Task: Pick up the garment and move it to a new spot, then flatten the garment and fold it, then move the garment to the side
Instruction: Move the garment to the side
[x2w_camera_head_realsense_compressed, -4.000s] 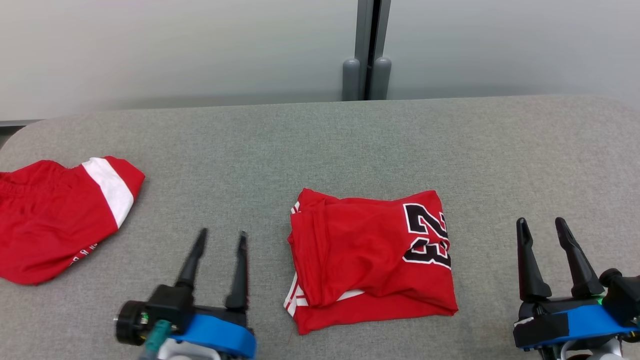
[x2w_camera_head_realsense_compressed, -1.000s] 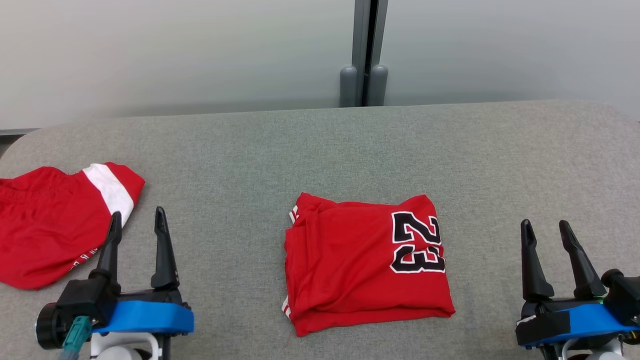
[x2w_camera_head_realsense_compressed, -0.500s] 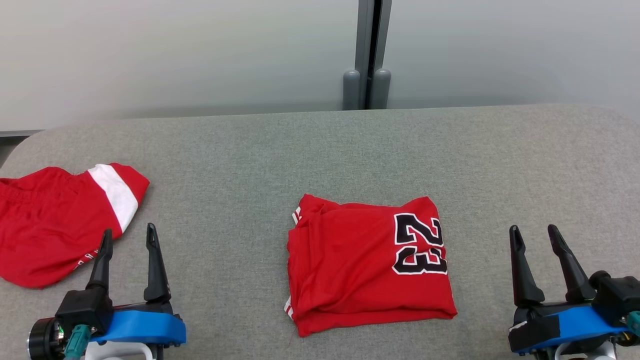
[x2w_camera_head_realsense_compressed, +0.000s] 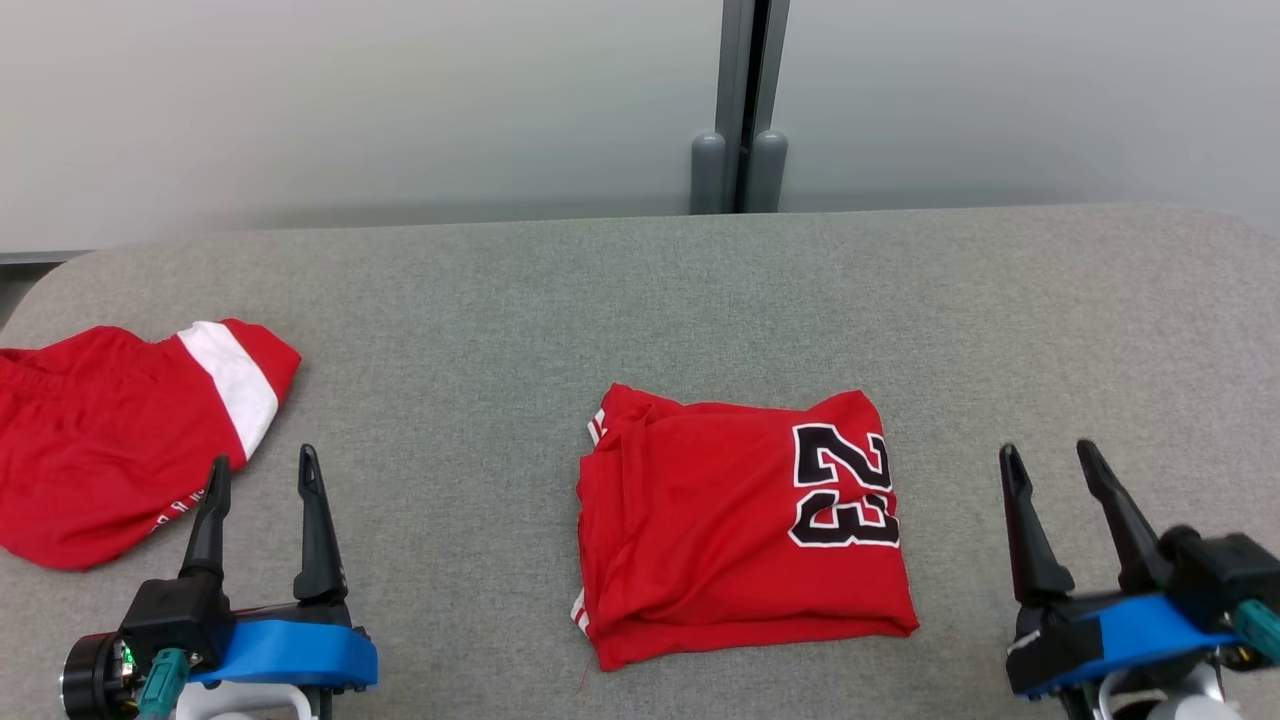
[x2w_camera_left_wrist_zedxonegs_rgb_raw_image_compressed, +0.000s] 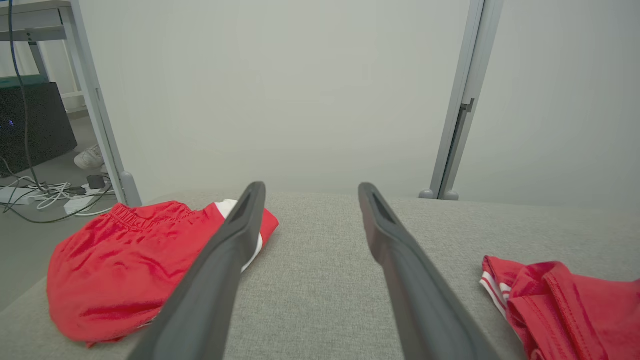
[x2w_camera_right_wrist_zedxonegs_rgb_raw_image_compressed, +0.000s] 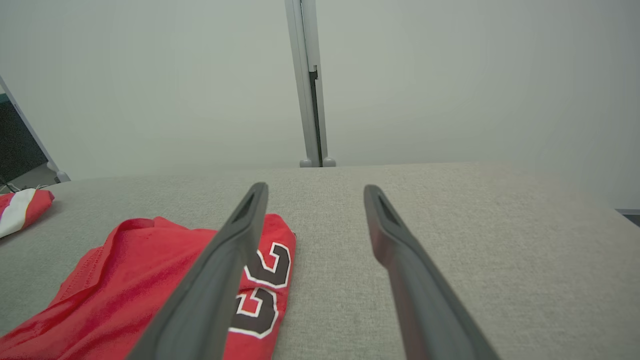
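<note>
The garment, a red jersey (x2w_camera_head_realsense_compressed: 730, 530) with a black "23", lies folded into a rough square in the middle of the grey fabric table (x2w_camera_head_realsense_compressed: 640, 300). My left gripper (x2w_camera_head_realsense_compressed: 263, 457) hovers open at the lower left, well clear of the jersey. At the lower right my right gripper (x2w_camera_head_realsense_compressed: 1046, 447) is open too, a short way from the jersey's right edge. The left wrist view has the left gripper (x2w_camera_left_wrist_zedxonegs_rgb_raw_image_compressed: 310, 186) empty, with the jersey's striped corner (x2w_camera_left_wrist_zedxonegs_rgb_raw_image_compressed: 565, 305) at the right. Seen from the right wrist, the right gripper (x2w_camera_right_wrist_zedxonegs_rgb_raw_image_compressed: 315, 186) is empty and the jersey (x2w_camera_right_wrist_zedxonegs_rgb_raw_image_compressed: 125, 280) lies left of it.
Red shorts (x2w_camera_head_realsense_compressed: 110, 440) with a white band lie at the table's left end, just left of my left gripper, and also appear as shorts (x2w_camera_left_wrist_zedxonegs_rgb_raw_image_compressed: 125, 250) and shorts (x2w_camera_right_wrist_zedxonegs_rgb_raw_image_compressed: 20, 207). A grey partition post (x2w_camera_head_realsense_compressed: 740, 100) stands behind the table. Cables lie on the floor (x2w_camera_left_wrist_zedxonegs_rgb_raw_image_compressed: 45, 195) beyond the left end.
Over four seconds the left gripper went from beside the jersey to the lower left near the shorts. In the last second the right gripper drifted slightly left. The jersey lies as before.
</note>
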